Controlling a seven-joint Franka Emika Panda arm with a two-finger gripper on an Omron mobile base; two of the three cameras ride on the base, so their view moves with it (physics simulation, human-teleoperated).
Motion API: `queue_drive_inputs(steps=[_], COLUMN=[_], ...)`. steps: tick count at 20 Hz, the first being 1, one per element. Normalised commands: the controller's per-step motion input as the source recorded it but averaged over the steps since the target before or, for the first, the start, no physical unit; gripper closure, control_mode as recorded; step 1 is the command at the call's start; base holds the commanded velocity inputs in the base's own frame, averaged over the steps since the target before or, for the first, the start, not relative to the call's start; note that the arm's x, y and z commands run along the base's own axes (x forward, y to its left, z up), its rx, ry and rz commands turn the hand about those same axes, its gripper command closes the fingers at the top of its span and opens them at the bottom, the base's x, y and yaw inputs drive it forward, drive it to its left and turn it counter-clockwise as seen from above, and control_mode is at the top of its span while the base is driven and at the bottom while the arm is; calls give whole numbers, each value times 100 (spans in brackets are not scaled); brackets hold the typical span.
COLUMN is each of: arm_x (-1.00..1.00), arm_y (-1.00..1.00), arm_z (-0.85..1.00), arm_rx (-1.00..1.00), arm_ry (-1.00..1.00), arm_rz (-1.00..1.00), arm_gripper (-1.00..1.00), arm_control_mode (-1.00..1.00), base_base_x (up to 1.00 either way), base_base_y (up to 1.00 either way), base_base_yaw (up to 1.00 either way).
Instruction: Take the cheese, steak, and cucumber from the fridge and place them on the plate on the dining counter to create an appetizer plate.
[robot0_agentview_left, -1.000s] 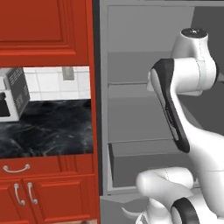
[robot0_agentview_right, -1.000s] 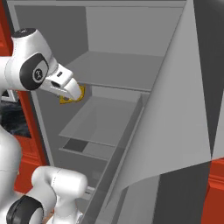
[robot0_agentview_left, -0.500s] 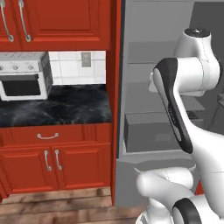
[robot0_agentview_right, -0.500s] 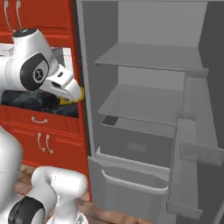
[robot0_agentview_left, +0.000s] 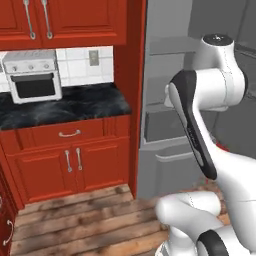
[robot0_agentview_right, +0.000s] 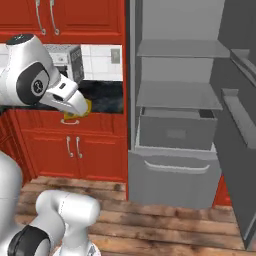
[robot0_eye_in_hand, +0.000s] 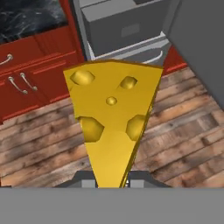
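Our end effector (robot0_eye_in_hand: 111, 177) is clenched on the cheese (robot0_eye_in_hand: 112, 118), a yellow wedge with darker holes; its narrow tip sits between the fingers and its broad end points away from the hand. In the right base view we see the same end effector (robot0_agentview_right: 76, 111) carried in the air in front of the red cabinets (robot0_agentview_right: 75, 145), with a sliver of yellow showing under it.

Going left to right, we have the toaster oven (robot0_agentview_left: 33, 76) on the black marbled table (robot0_agentview_left: 65, 104), the red cabinets below it, then the fridge (robot0_agentview_right: 175, 125) standing open with its grey shelves, its drawer (robot0_agentview_right: 176, 131) pushed in, and its door (robot0_agentview_right: 240, 115) swung to the far right. The wedge is already out of the fridge, well to its left.

The coming move turns on where the plate lies from the hand, and we cannot tell: neither the plate nor the dining counter is anywhere before us, so we judge the base must drive first. The steak and cucumber we cannot make out either; the shelves look bare, and the drawer's inside is hidden
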Motion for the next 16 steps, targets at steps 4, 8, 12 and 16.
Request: queue_drive_inputs(steps=[4,8,12,16], arm_x=[0,0,0,0], arm_y=[0,0,0,0], arm_z=[0,0,0,0], arm_rx=[0,0,0,0], arm_ry=[0,0,0,0], arm_rz=[0,0,0,0], arm_gripper=[100,100,100,100], arm_control_mode=[100,100,100,100], base_base_x=[-81,-71,-69,-71], base_base_y=[16,9,8,5], base_base_yaw=[-81,-86,-86,-85])
